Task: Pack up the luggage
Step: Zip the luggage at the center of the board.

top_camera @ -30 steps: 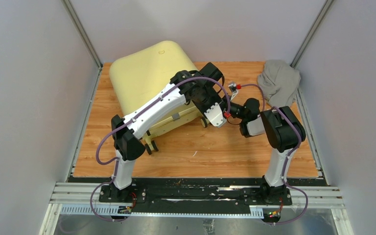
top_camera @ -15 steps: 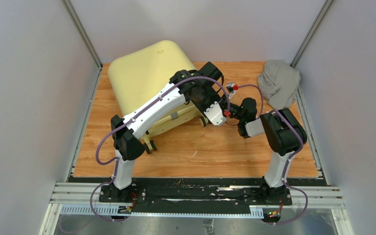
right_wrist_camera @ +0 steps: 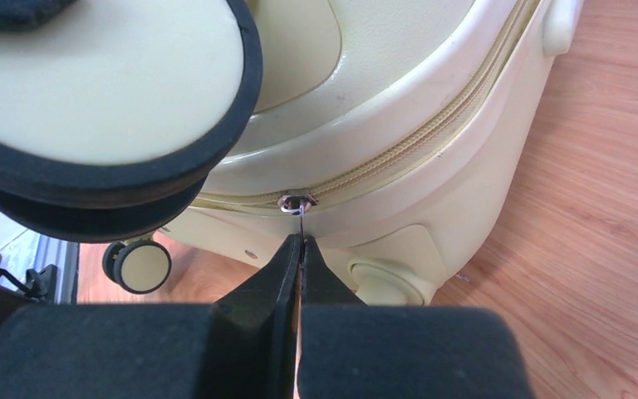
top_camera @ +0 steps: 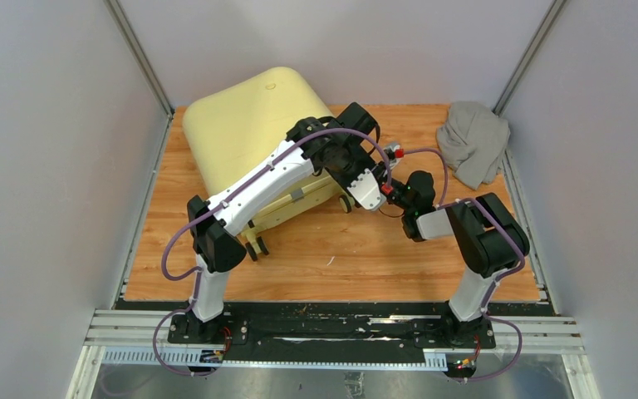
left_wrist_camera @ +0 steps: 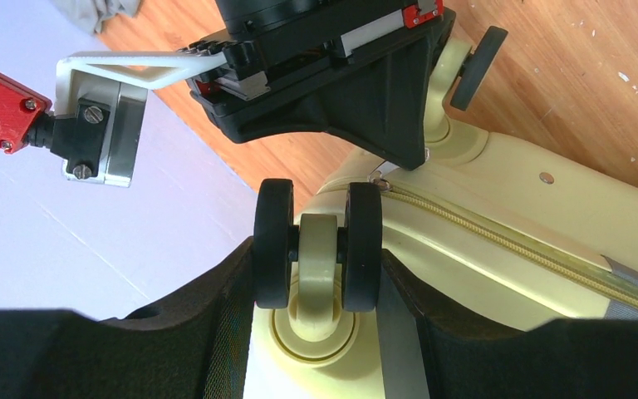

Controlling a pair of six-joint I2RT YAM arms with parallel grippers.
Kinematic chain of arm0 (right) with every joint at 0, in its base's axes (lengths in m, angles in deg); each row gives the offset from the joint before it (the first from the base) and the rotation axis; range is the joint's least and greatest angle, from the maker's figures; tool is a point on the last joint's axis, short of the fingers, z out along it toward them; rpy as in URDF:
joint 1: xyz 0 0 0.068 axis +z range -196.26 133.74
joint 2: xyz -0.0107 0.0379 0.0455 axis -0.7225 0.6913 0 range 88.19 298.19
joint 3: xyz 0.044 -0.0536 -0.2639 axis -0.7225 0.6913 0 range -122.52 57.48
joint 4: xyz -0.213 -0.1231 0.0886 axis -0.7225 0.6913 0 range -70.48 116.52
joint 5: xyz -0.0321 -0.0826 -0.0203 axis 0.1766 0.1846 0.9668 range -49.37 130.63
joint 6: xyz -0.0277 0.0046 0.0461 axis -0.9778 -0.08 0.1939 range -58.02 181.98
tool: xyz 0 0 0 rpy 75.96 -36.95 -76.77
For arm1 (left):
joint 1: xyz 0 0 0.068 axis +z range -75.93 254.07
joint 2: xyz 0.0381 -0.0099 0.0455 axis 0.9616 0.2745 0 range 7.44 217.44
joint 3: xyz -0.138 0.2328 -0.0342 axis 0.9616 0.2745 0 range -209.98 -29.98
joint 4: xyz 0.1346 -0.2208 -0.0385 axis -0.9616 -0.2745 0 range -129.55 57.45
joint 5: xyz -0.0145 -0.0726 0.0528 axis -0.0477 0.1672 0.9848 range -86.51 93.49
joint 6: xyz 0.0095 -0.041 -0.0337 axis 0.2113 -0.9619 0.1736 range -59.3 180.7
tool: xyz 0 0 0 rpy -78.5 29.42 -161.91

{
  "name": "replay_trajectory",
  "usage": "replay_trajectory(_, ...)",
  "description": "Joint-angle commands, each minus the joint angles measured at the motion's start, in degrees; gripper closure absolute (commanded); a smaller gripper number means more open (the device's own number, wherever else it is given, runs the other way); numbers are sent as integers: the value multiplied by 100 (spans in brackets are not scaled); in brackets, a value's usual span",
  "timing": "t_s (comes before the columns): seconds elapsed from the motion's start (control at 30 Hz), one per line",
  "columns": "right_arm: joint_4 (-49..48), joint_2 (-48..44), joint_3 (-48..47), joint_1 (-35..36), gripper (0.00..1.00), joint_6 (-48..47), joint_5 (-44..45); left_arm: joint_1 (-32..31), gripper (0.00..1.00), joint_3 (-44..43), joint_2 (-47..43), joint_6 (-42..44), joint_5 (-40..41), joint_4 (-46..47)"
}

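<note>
The wooden table (top_camera: 341, 253) carries 2 things. The luggage (top_camera: 245, 133) sits at 11 o'clock, a grey cloth (top_camera: 472, 143) at 2 o'clock.

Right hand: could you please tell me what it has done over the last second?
The right hand eased slightly left toward the corner of the suitcase and shut on the zipper pull. The left hand stays clamped on a wheel, and the grey cloth has not moved.
</note>
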Motion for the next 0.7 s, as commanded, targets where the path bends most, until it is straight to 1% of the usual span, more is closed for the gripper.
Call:
replay_trajectory(0.0,17,-235,128,70,100,-420,526,-58,100,-584,-585,-20,115,933)
replay_trajectory(0.17,356,-389,250,245,100,-916,719,-58,100,-639,-553,-190,111,980)
replay_trajectory(0.27,342,-575,432,431,100,-1214,994,-51,100,-646,-540,-352,133,1097)
replay_trajectory(0.33,362,-716,536,569,100,-1429,1171,-41,100,-669,-531,-520,116,1249)
replay_trajectory(0.53,909,-1126,530,987,100,-2188,1593,-23,100,-648,-536,-1098,147,1719)
replay_trajectory(0.67,1104,-1336,531,1225,100,-2435,1828,13,100,-263,-634,-1399,290,2239)
